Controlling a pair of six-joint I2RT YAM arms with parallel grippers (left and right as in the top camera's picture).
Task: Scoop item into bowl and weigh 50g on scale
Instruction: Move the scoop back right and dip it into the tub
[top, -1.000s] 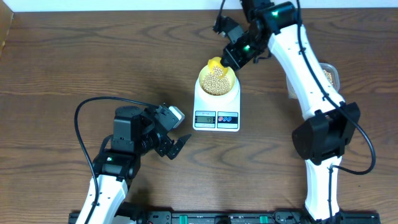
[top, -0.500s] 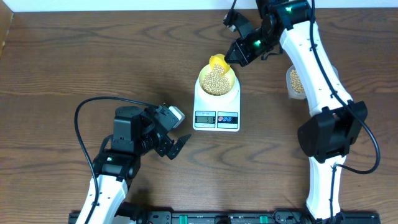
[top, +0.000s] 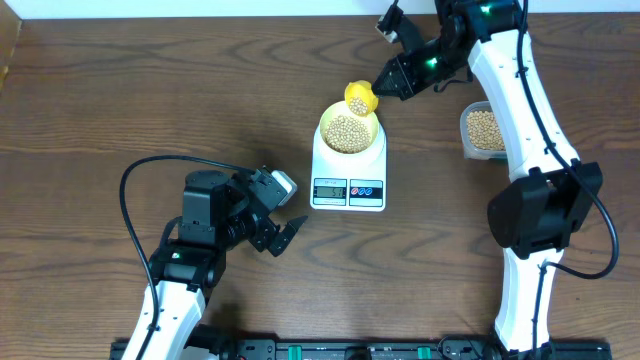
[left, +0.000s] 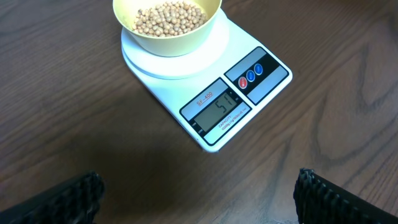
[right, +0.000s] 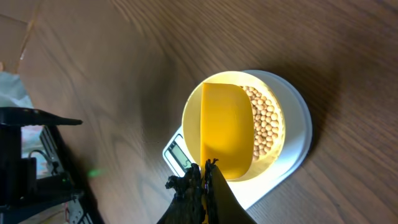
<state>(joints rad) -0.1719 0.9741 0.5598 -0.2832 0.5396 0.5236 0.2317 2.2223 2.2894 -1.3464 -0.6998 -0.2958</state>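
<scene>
Many soybeans (top: 349, 131) are filling the bowl (top: 323, 136) on the scale (top: 348, 191) below the right gripper (top: 383, 84), which is pinching a yellow scoop (top: 360, 97), now raised off them; a clear tub (top: 465, 132) is sitting beside it; the left gripper (top: 290, 235) is idling, spread.

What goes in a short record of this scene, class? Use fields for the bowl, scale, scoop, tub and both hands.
bowl: on the scale, holding beans
scale: white; display seems to read 51
scoop: yellow, holding beans, above the bowl
tub: clear, holds more beans, right of the scale
right hand: shut on the scoop
left hand: open, empty, near the scale's front left
</scene>
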